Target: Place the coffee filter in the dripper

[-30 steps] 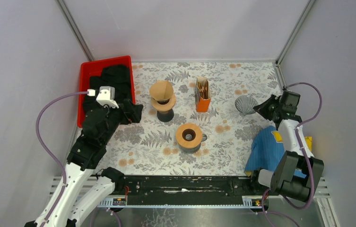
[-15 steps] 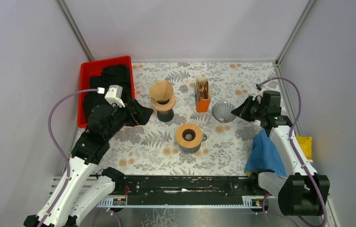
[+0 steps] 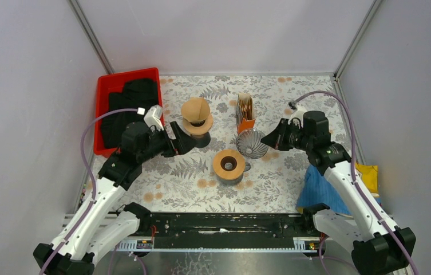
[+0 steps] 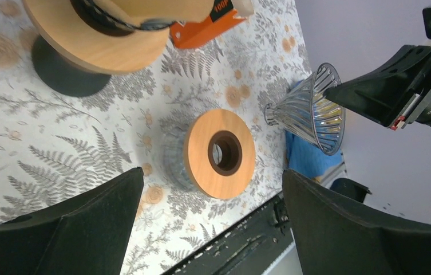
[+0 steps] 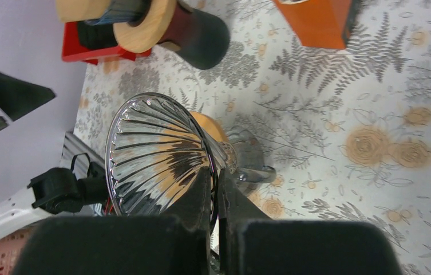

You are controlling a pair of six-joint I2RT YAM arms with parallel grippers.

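Observation:
My right gripper point(image 3: 271, 139) is shut on the rim of a ribbed glass dripper point(image 3: 251, 143) and holds it tilted in the air, just right of a glass server with a wooden ring point(image 3: 228, 165). In the right wrist view the dripper point(image 5: 155, 152) fills the middle and my fingers point(image 5: 216, 192) pinch its edge. A brown paper filter point(image 3: 195, 108) sits in a wooden-collared holder on a black stand. An orange box point(image 3: 246, 117) holds several more filters. My left gripper point(image 3: 182, 140) is open and empty beside that stand; in its wrist view the gripper point(image 4: 212, 172) frames the wooden ring point(image 4: 220, 153).
A red bin point(image 3: 107, 86) with black cloth stands at the back left. A blue cloth point(image 3: 321, 183) and a yellow item point(image 3: 371, 172) lie at the right front. The floral mat point(image 3: 173, 183) covers the table. Grey walls close in on both sides.
My right arm has carried the glass dripper leftward from the table's right side to beside the wooden-ringed server. My left arm has swung right, toward the filter stand.

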